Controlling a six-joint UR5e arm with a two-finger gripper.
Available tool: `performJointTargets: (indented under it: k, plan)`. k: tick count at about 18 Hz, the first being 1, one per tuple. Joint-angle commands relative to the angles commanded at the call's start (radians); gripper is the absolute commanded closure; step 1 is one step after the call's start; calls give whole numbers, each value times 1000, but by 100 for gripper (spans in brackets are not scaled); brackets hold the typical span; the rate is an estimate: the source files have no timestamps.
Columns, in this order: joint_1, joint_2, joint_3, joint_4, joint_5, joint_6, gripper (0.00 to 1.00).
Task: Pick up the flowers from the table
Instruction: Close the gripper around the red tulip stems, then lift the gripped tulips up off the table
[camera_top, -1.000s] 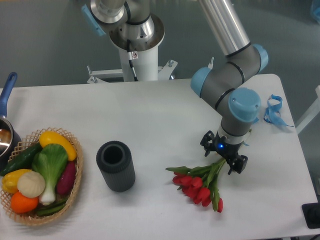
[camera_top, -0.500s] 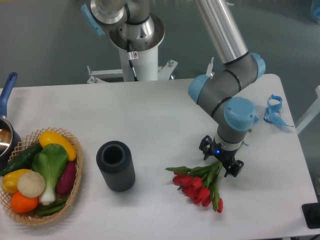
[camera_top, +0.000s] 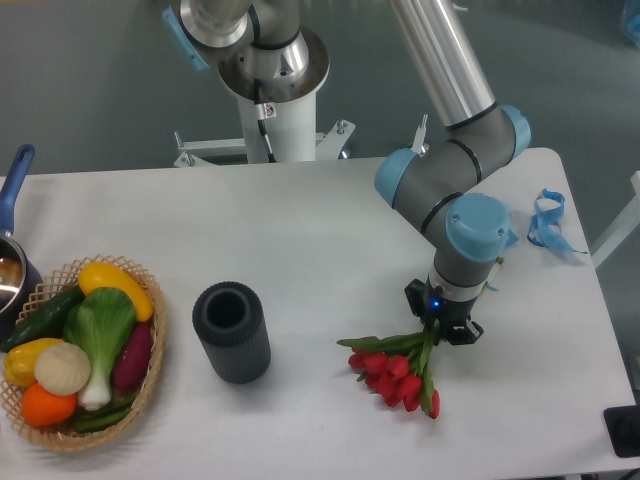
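The flowers (camera_top: 395, 368), a small bunch of red tulips with green stems and leaves, lie on the white table (camera_top: 300, 240) at the front right. My gripper (camera_top: 440, 322) stands right over the stem end and its fingers are closed around the green stems. The red heads point toward the front edge and still rest on the tabletop. The fingertips are partly hidden by the stems.
A dark grey cylindrical vase (camera_top: 231, 331) stands left of the flowers. A wicker basket (camera_top: 140, 390) of toy vegetables sits at the front left, with a blue-handled pot (camera_top: 12, 250) behind it. A loose blue ribbon (camera_top: 547, 221) lies at the right edge.
The gripper's fingers have closed in on the stems over the last second. The bunch has shifted slightly and its heads have drawn closer together.
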Motion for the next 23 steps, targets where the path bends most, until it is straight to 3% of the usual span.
performJointTargets:
  k: [5, 9, 15, 18, 23]
  plan:
    - [17, 63, 52, -3, -46, -14, 94]
    - [52, 190, 63, -3, -219, -130, 94]
    - [64, 317, 54, -3, -535, -330, 94]
    - [58, 347, 55, -3, -650, -371, 94]
    - [81, 356, 74, 2, -733, -394, 94]
